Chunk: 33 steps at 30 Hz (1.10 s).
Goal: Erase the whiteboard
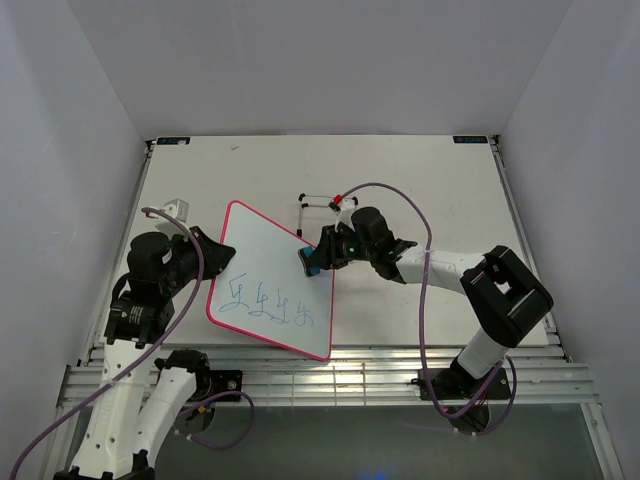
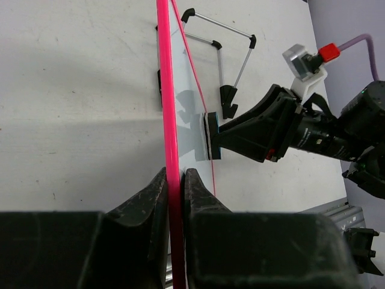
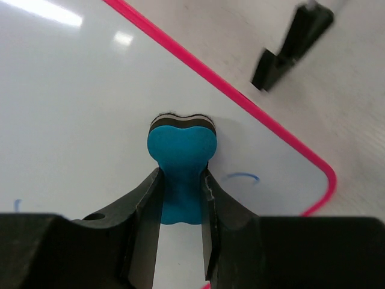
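1. The whiteboard (image 1: 262, 262) is at the left-middle of the table (image 1: 430, 170), in front of the left arm. It is tipped up off the surface rather than lying flat.
2. The left gripper (image 2: 175, 176) is pinching the board's pink frame on its left edge, one finger on each face.
3. The right gripper (image 3: 180, 183) is clamped on the narrow waist of a blue eraser (image 3: 181, 147).
4. The eraser's dark felt face is pressed against the white surface near the board's right edge, close to a rounded corner.
5. Blue-green scribbles (image 1: 270, 300) run along the near part of the board, and a small blue stroke sits just beside the eraser.
6. A thin silver metal stand with black joints is on the table behind the board.
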Available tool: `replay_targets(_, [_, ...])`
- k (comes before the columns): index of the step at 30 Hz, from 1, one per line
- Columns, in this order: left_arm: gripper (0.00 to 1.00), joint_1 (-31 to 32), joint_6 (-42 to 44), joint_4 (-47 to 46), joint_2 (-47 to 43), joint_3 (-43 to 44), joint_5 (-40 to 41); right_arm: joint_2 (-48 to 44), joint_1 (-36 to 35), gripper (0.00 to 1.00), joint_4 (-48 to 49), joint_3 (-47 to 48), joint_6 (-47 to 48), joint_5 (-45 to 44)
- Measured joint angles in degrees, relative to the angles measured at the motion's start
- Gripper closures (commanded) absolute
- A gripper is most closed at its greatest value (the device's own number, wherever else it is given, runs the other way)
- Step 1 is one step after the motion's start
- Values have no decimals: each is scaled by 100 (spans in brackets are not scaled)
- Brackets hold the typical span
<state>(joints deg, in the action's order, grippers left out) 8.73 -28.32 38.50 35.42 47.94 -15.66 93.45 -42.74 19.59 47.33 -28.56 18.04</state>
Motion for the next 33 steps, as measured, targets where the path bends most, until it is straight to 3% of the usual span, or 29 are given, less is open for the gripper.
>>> replay_targets(7, [100,-2,0,52,173,87,107,310,-2,86,190,551,-79,431])
replay_targets(21, [100,-2,0,94,81,92,284,905,706,86,-186,334,372,413])
replay_targets(28, [100,4,-31,133,46,92,297,562,619,86,-649,61,476,391])
replay_targets(33, [100,42,-197,269,-48,92,496,122,144,87,-1180,-31,450,133])
